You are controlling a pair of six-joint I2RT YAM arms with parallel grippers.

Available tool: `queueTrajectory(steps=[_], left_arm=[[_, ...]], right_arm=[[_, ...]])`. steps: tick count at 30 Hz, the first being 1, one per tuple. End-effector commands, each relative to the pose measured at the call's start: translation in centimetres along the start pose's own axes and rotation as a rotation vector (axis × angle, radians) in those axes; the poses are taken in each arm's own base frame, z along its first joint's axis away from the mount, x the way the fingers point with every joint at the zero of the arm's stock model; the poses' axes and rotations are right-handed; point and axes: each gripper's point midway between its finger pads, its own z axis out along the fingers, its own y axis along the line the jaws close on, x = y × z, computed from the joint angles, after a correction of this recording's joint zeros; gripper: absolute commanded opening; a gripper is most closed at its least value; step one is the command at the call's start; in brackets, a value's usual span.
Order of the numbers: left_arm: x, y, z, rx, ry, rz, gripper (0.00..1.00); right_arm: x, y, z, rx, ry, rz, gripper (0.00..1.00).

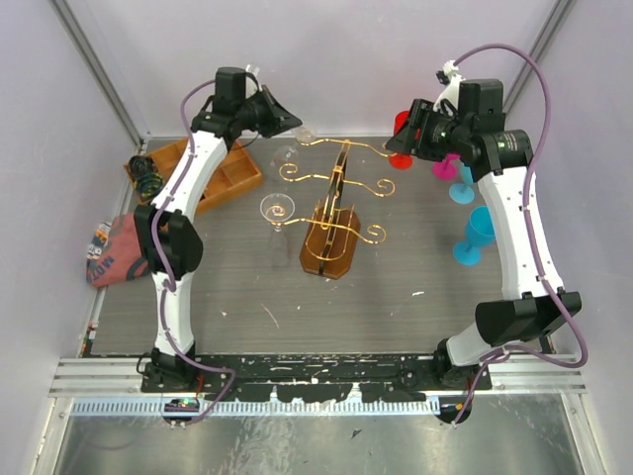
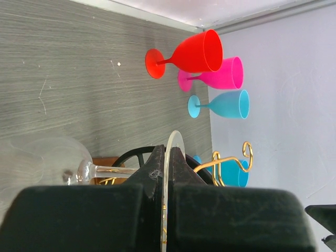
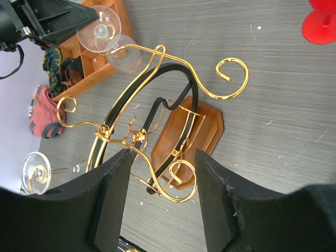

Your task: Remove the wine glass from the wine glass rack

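The gold wire wine glass rack [image 1: 336, 198] stands mid-table on its brown base [image 3: 191, 131]. A clear wine glass [image 1: 285, 154] hangs at the rack's far-left arm. My left gripper [image 1: 294, 124] is shut on that glass's round foot [image 2: 169, 152], which shows edge-on between the black fingers. Its stem [image 2: 107, 170] and bowl [image 2: 37, 163] run off to the left. A second clear wine glass [image 1: 277, 208] hangs from a nearer left arm. My right gripper [image 1: 404, 141] hovers open above the rack's right side with nothing between its fingers [image 3: 110, 194].
Red [image 2: 191, 52], pink [image 2: 215, 76] and blue [image 2: 223, 104] plastic goblets stand at the back right, and another blue one [image 1: 475, 237] stands nearer. An orange-brown compartment tray [image 1: 223, 173] sits at the back left. A red pouch [image 1: 119, 247] lies by the left wall.
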Motion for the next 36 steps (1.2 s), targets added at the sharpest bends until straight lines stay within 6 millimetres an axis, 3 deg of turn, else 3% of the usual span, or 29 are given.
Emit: queueTrajectory(steps=[1,7,18,32,36], left_arm=[[-0.9,-1.1,-1.6,0.073,-0.023,-0.031,0.0],[-1.3,-1.3,-1.9,0.181,-0.035,-0.087,0.0],[-2.3,-2.6,-4.5,0.249,-0.098,-0.091,0.0],[-1.3,-2.0,-5.0,0.299,-0.061,-0.149,0.0],[-1.4,-3.1,-5.1,0.363,-0.056,-0.173,0.0]], right_arm=[[-1.2,1.1,-1.8,-0.033,-0.061,-0.041,0.57],[-1.0,0.9,-1.8,-0.024,-0.058,-0.046,0.57],[-0.7,0.6,-1.5,-0.023,-0.048,-0.043,0.57],[-0.7,0.5,-1.6,-0.02,-0.051,-0.044,0.57],[-0.7,0.5,-1.6,-0.018,-0.049,-0.042,0.57]])
